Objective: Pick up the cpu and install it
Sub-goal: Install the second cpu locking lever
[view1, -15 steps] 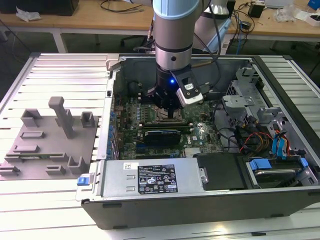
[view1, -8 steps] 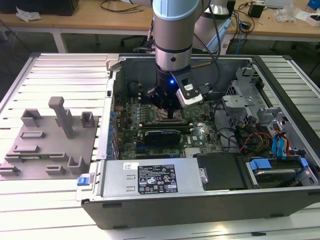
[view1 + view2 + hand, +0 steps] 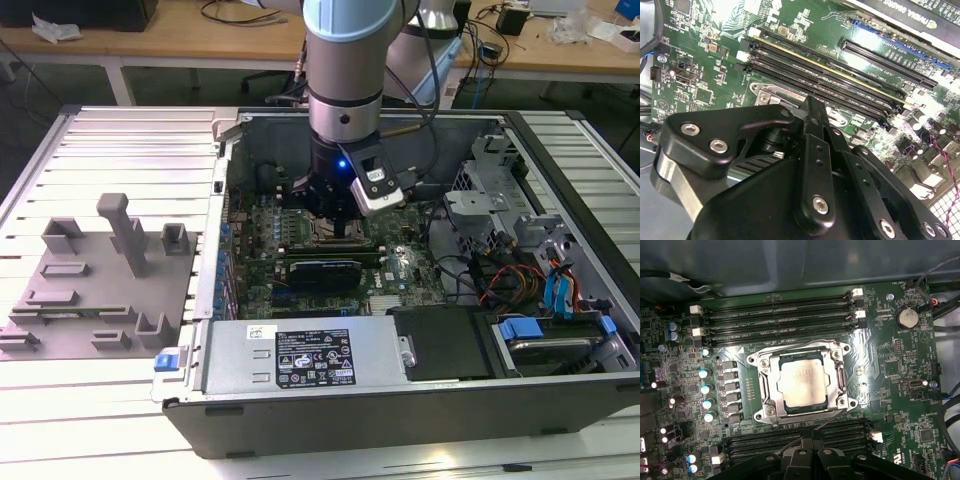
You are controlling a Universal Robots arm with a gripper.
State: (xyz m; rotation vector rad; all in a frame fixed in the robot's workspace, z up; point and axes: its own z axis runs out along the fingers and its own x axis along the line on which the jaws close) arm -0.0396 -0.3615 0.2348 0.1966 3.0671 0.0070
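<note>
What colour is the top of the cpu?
Pale silvery-white, the cpu sits in its socket; clearest in the first wrist view.

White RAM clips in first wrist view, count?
6 clips. Four on the slots across the cpu from the hand, two per end. Two by the hand; more may be hidden.

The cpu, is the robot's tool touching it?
Apart. In the first wrist view the cpu lies flat inside the socket frame, and the tool sits clear of it, with the frame's near edge between them.
</note>
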